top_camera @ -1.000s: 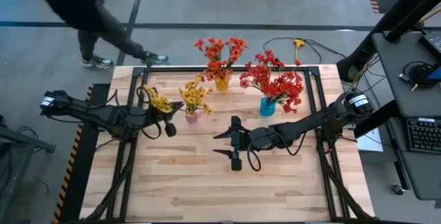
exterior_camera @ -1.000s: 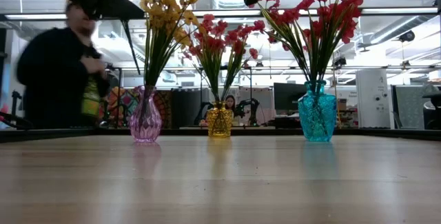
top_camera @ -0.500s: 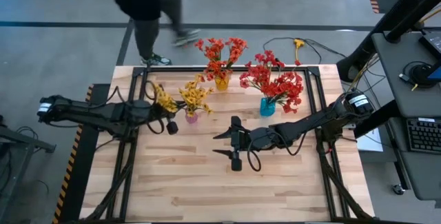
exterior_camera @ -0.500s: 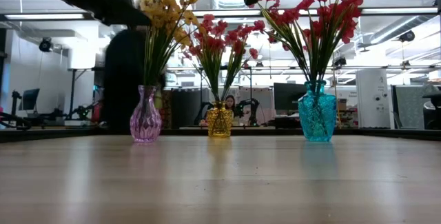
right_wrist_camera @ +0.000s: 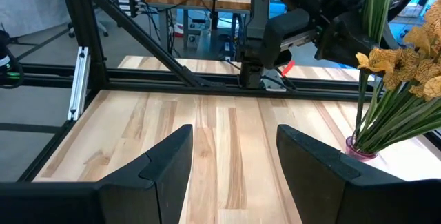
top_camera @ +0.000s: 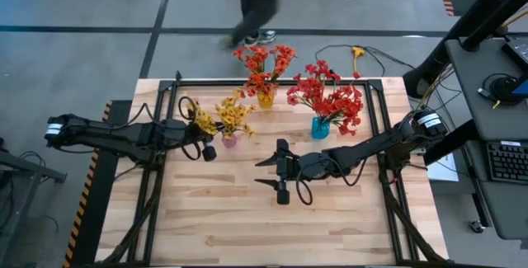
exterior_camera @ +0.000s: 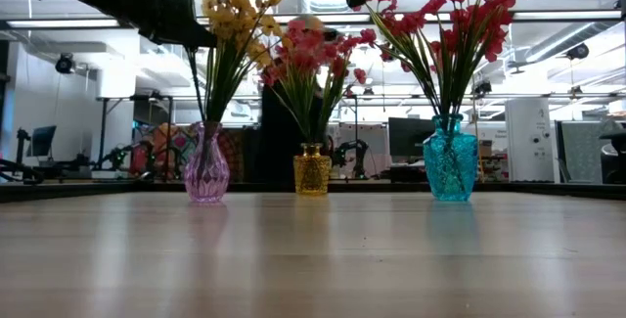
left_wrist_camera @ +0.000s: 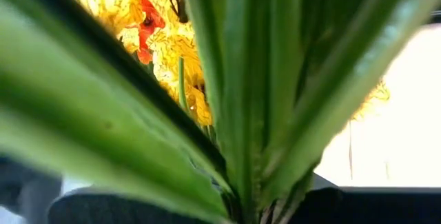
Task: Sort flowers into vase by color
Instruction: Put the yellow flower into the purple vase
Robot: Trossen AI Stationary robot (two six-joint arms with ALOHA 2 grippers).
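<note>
Yellow spray carried toward pink vase
My left pincer, clamped on the yellow flower, has closed in beside the pink vase; right pincer waits open, nearer me

1. Three vases stand in a row near the table's far edge.
2. The left vase holds flowers; the middle vase and right vase hold theirs.
3. A person stands beyond the table.
</note>
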